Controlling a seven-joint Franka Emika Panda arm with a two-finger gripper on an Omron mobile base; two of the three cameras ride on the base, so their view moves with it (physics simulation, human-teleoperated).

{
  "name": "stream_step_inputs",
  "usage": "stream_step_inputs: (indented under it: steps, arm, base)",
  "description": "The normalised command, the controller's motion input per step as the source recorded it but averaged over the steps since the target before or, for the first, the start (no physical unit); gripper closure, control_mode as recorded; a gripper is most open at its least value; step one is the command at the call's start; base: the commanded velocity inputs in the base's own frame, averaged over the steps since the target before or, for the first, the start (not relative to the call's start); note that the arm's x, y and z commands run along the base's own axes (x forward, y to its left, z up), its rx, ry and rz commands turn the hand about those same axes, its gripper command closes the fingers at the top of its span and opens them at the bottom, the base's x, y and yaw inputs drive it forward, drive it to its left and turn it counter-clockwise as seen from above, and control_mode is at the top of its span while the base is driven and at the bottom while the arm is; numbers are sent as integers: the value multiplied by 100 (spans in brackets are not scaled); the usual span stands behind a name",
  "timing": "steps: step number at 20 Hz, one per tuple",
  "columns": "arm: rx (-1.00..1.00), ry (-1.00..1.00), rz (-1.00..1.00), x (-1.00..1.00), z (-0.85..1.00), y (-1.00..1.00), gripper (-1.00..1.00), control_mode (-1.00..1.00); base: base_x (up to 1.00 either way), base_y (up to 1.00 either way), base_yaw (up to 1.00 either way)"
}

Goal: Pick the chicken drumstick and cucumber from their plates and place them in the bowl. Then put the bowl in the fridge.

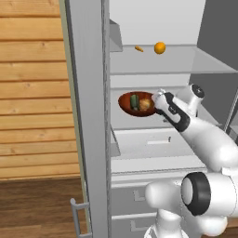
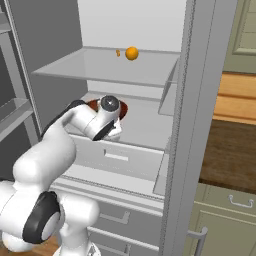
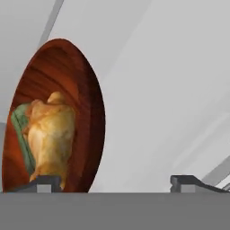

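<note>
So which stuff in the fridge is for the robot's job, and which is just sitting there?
For the job:
reddish-brown shallow bowl
golden-brown chicken drumstick
dark green cucumber
tall grey fridge

Just sitting there:
round orange fruit
small orange bit beside it

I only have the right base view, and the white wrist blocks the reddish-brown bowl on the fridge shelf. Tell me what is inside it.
Observer: The left base view shows the wide reddish-brown bowl holding the short dark green cucumber and the golden-brown chicken drumstick.
Operator: Now report the gripper.
Observer: In the hand view the gripper is open. Its dark fingertips stand wide apart, with the bowl's rim between them and a clear gap on one side.
</note>
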Motion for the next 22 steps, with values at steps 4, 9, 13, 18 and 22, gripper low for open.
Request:
stream_step_inputs:
  steps: [4,9,13,18,22]
  arm:
    - [-1,-11,6,-94,66,8,-100,-100]
    - [-17,-1,19,-100,47,6,-100,-100]
    - [-33,0,21,-100,3,13,-100,-100]
    - [-27,4,16,-100,-17,23,-100,-100]
    - [-9,-9,8,-100,-18,3,-100,-100]
  base:
    - [0,0,0]
    - [0,0,0]
    - [0,0,0]
    - [0,0,0]
    - [0,0,0]
